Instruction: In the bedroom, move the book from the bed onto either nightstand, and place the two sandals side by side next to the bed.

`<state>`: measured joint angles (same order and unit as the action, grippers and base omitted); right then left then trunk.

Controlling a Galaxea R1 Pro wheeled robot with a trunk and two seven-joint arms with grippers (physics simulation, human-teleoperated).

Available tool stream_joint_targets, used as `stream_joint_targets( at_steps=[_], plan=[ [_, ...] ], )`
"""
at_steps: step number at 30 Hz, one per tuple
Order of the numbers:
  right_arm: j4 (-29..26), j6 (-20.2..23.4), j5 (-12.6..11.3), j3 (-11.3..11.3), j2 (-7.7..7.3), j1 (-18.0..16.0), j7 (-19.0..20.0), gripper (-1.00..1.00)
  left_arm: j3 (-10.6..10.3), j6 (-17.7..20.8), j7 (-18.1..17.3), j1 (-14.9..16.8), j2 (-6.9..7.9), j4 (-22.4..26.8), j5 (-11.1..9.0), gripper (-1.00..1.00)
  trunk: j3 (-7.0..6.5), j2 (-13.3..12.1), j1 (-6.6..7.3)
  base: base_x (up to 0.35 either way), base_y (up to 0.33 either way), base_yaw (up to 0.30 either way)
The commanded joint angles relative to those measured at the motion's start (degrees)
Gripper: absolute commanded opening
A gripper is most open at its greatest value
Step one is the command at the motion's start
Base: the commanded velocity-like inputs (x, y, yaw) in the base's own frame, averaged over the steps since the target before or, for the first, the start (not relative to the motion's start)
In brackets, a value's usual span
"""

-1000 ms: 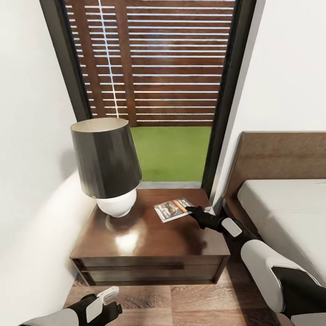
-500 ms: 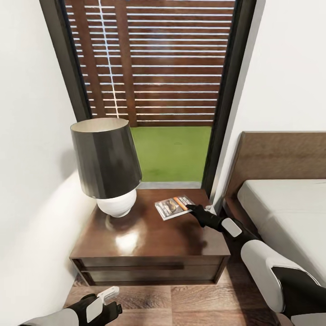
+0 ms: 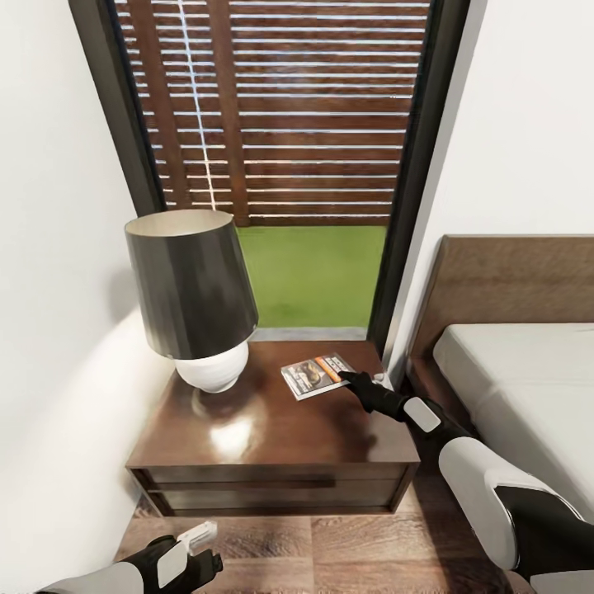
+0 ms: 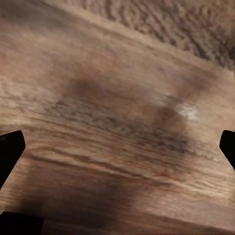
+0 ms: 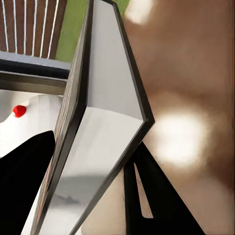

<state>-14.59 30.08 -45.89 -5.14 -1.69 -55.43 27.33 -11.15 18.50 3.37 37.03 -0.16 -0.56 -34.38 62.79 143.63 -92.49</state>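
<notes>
The book point(image 3: 313, 377) lies low over the back right part of the dark wood nightstand point(image 3: 272, 437), orange band facing up. My right gripper point(image 3: 351, 381) reaches in from the bed side and is shut on the book's near right edge. In the right wrist view the book point(image 5: 98, 122) stands edge-on between the two black fingers point(image 5: 24, 186). I cannot tell whether it rests on the top or hangs just above it. My left gripper point(image 3: 202, 553) hangs open low over the plank floor in front of the nightstand, holding nothing. The bed point(image 3: 528, 371) is at the right. The two sandals are out of view.
A lamp point(image 3: 194, 293) with a dark shade and a white base takes up the nightstand's back left. The white wall is close on the left, and a tall black-framed window point(image 3: 280, 124) stands behind. A narrow strip of floor separates nightstand and bed.
The whole view has shifted slightly as the camera moved. The book and my right gripper stay where they were over the nightstand. The left arm has not moved.
</notes>
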Motion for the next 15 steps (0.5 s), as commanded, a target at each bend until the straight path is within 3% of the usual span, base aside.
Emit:
stream_joint_targets(
  at_steps=[1,15],
  plan=[
    [-0.01,0.51,-0.08,-0.49,0.02,-0.03,0.06,-1.0,-0.45,0.13,0.16,0.06,-0.02,-0.05,-0.61,1.0,0.28,0.04,-0.01,0.0,0.0,0.0],
    [0.0,0.51,-0.07,-0.49,0.02,-0.03,0.09,-1.0,-0.45,0.13,0.14,0.06,0.0,-0.05,-0.6,1.0,3.38,0.23,-0.37,0.0,0.0,0.0]
  ],
)
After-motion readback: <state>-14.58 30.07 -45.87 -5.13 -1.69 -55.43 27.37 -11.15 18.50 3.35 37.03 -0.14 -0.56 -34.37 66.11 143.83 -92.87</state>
